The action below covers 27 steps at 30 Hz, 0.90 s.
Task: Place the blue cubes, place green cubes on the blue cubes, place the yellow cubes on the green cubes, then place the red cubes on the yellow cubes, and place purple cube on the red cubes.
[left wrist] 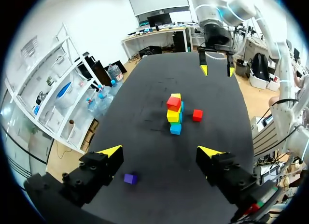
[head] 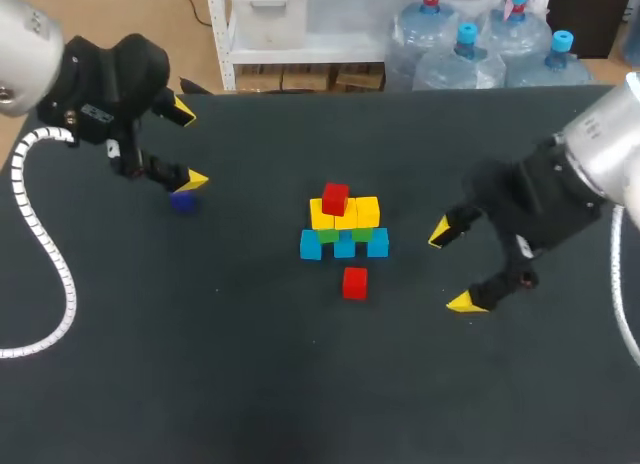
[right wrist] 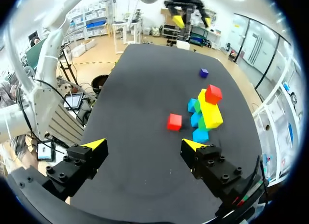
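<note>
Head view: dark counter (head: 200,364) with a block pile at centre. The bottom row is three blue cubes (head: 344,246). Green cubes (head: 328,236) show only as slivers above them, and three yellow cubes (head: 345,215) sit over those. The top red cube (head: 335,198) is on the yellows, toward the pile's 9 o'clock end. The loose red cube (head: 354,282) lies on the counter at 6 o'clock of the pile, near it but apart. The purple cube (head: 182,201) lies well off at about 9 o'clock of the pile, just beside one yellow tip of the left end effector (head: 189,144); contact cannot be told here. That end effector's fingers are spread wide with nothing gripped. The right end effector (head: 452,267) is at 3 o'clock of the pile, fingers also apart and holding nothing, clear of every cube.

Left wrist view sees the pile end-on, so it reads as one column and the three-wide rows are lost. It does show the purple cube under the left end effector, inside the finger span, closer to one finger and not pinched. The right end effector shows beyond the pile.

Right wrist view has the loose red cube ahead of the right end effector, nearer than the pile, with a plain gap between them. The purple cube sits beyond the pile.
</note>
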Motion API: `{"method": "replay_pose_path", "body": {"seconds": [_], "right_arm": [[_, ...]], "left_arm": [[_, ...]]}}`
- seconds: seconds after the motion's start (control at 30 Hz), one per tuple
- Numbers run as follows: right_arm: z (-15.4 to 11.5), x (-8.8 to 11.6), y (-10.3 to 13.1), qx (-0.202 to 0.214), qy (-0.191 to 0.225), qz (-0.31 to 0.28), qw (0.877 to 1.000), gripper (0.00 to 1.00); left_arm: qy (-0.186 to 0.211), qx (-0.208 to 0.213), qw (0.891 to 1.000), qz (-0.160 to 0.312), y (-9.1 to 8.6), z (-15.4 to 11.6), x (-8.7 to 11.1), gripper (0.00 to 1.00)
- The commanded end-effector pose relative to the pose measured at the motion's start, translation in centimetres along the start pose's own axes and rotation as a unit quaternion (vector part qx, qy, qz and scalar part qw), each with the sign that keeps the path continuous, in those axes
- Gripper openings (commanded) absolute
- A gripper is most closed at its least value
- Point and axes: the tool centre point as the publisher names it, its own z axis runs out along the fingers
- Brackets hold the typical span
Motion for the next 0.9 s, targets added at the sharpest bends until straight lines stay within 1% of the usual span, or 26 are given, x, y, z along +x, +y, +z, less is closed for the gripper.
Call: {"method": "replay_pose_path", "body": {"seconds": [0.03, 0.2, 0.33, 0.37, 0.43, 0.57, 0.7, 0.9], "right_arm": [[2.0, -0.9, -0.8, -0.011, 0.013, 0.005, 1.000, 1.00], [2.8, -0.4, 0.1, -0.011, 0.014, 0.020, 1.000, 1.00], [4.8, -0.5, 1.1, -0.013, 0.042, 0.019, 0.999, 1.00], [5.4, -0.4, 1.2, -0.015, 0.046, 0.016, 0.999, 1.00], [6.2, -0.2, 1.0, -0.027, 0.035, 0.021, 0.999, 1.00], [7.3, -0.4, 1.2, -0.030, 0.034, 0.018, 0.999, 1.00], [7.7, -0.3, 1.3, -0.029, 0.045, 0.021, 0.998, 1.00], [9.2, -0.2, 0.8, -0.047, 0.055, 0.022, 0.997, 1.00]], "left_arm": [[-0.001, 0.000, 1.000, 0.000, 0.0, 0.0, 0.1, 1.00], [-0.001, 0.000, 1.000, 0.000, 0.0, 0.0, 0.1, 1.00], [-0.001, 0.000, 1.000, 0.000, 0.0, 0.0, 0.1, 1.00], [-0.001, 0.000, 1.000, 0.000, 0.0, 0.0, 0.1, 1.00], [-0.001, 0.000, 1.000, 0.000, 0.0, 0.0, 0.1, 1.00], [-0.001, 0.000, 1.000, 0.000, 0.0, 0.0, 0.1, 1.00], [-0.001, 0.000, 1.000, 0.000, 0.0, 0.0, 0.1, 1.00], [-0.001, 0.000, 1.000, 0.000, 0.0, 0.0, 0.1, 1.00]]}}
